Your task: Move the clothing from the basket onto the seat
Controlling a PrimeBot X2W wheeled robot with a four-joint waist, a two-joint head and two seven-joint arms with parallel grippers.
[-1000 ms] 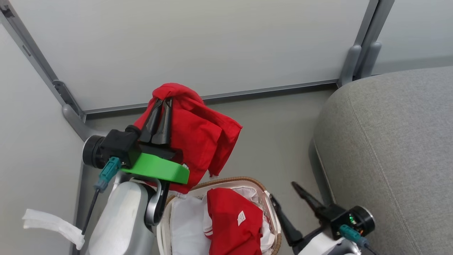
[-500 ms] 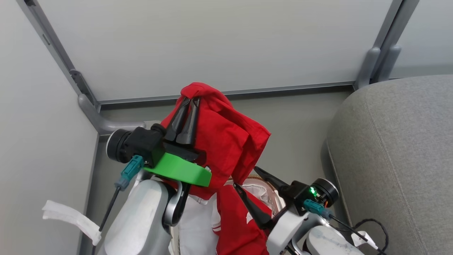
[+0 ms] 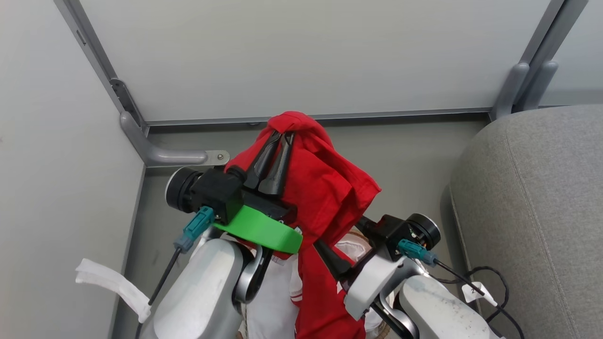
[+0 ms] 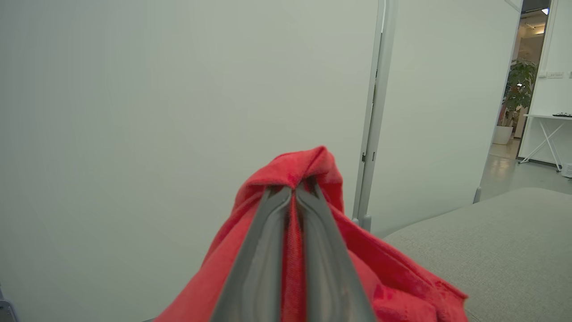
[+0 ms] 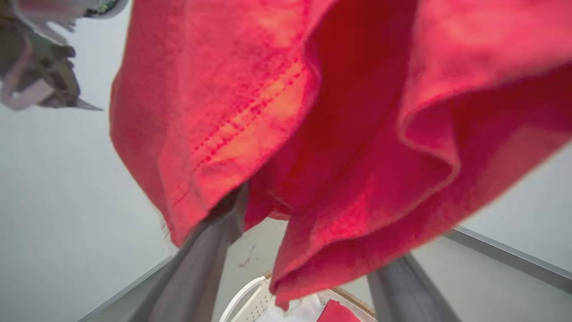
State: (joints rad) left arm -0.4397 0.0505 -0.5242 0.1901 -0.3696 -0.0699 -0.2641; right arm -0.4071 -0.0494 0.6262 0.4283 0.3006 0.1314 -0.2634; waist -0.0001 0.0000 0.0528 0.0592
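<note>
Grey floor (image 3: pixel 414 155) beside rounded seat (image 3: pixel 541 212) edge

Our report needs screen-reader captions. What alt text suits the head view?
The left gripper, shut on a red garment, holds it up before a pale wall panel. The open right gripper sits beneath the hanging cloth; the grey seat is at the right.

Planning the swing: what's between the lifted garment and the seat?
Head view: bare floor separates the red garment in the left gripper from the seat; the right arm's wrist sits lower in that gap.
</note>
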